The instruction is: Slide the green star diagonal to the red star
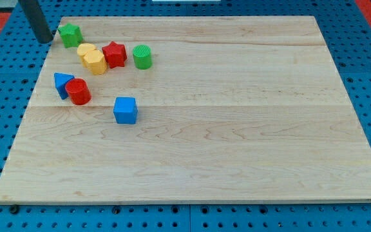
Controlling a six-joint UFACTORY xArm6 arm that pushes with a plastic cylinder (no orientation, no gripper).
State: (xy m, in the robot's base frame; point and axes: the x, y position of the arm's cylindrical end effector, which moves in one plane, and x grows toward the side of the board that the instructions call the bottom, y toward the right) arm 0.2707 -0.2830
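Observation:
The green star [70, 34] lies near the board's top left corner. The red star [114, 54] lies to its lower right, touching the yellow blocks. My tip [46, 40] is at the end of the dark rod, just left of the green star, close to it at the board's left edge. I cannot tell if they touch.
Two yellow blocks [92, 58] sit between the stars. A green cylinder [142, 57] is right of the red star. A blue triangle [62, 83] and a red cylinder [78, 91] sit lower left. A blue cube [125, 110] lies below. The wooden board [237, 129] rests on a blue pegboard.

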